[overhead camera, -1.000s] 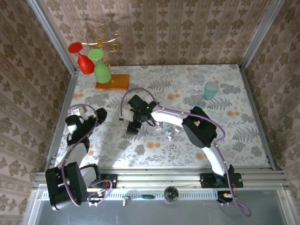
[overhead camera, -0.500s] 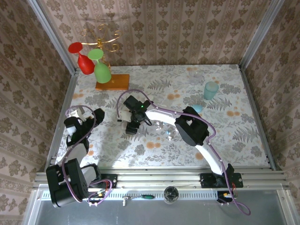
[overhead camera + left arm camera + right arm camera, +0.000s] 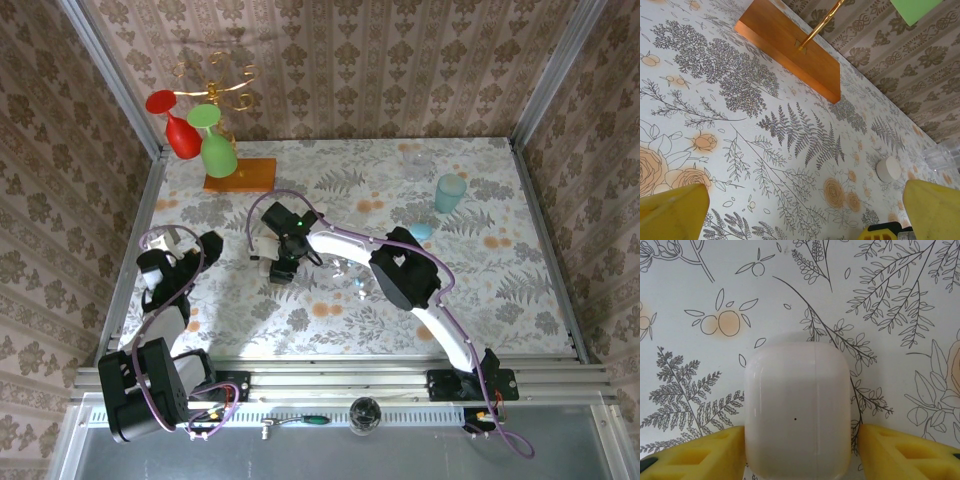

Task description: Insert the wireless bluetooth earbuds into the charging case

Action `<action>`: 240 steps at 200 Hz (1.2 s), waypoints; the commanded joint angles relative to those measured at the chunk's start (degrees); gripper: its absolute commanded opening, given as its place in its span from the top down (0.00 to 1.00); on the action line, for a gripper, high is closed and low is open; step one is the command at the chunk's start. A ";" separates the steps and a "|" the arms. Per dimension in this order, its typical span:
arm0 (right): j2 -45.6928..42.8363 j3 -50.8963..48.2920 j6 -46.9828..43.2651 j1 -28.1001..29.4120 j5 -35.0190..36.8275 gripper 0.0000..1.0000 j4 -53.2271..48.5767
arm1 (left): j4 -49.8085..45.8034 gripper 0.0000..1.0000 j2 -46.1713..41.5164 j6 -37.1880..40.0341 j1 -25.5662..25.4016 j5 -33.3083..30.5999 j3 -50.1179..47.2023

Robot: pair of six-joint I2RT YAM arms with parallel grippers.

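A white rounded box (image 3: 797,410) with a lid seam and a small dot lies on the floral tabletop between my right gripper's (image 3: 800,452) yellow fingers. The left finger touches it and a thin gap shows at the right finger, so the jaws are open around it. From above, this gripper (image 3: 270,262) is left of centre. The white box is the charging case; a light-blue object lies further right, near the teal cup. Several tiny glinting things lie at mid-table. My left gripper (image 3: 805,215) is wide open over bare tabletop, at the table's left (image 3: 192,246).
An orange wooden base (image 3: 790,50) carries a gold stand with red and green glasses (image 3: 200,135) at back left. A teal cup (image 3: 450,192) and a clear glass (image 3: 415,165) stand at back right. A small white puck (image 3: 888,170) lies ahead of the left gripper.
My right gripper has shifted slightly left and back, and its jaws have narrowed around the white box. The right arm's elbow moved left, uncovering the light-blue object. The left arm barely moved.
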 commanded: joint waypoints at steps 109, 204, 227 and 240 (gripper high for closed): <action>-15.79 -20.49 3.08 -2.29 -0.87 0.56 16.71 | -5.45 0.00 -0.64 1.12 -9.17 -3.59 3.09; -36.47 -41.26 -0.05 -8.80 -0.54 0.56 23.64 | 1.66 0.14 11.97 -2.34 -27.41 8.25 8.56; -38.21 -42.74 -0.06 -9.00 -1.61 0.56 24.65 | 8.06 0.23 16.51 -6.26 -30.77 11.77 9.75; -38.71 -43.14 -0.06 -9.07 -1.80 0.56 24.84 | 11.89 0.28 19.29 -8.61 -32.24 13.19 10.43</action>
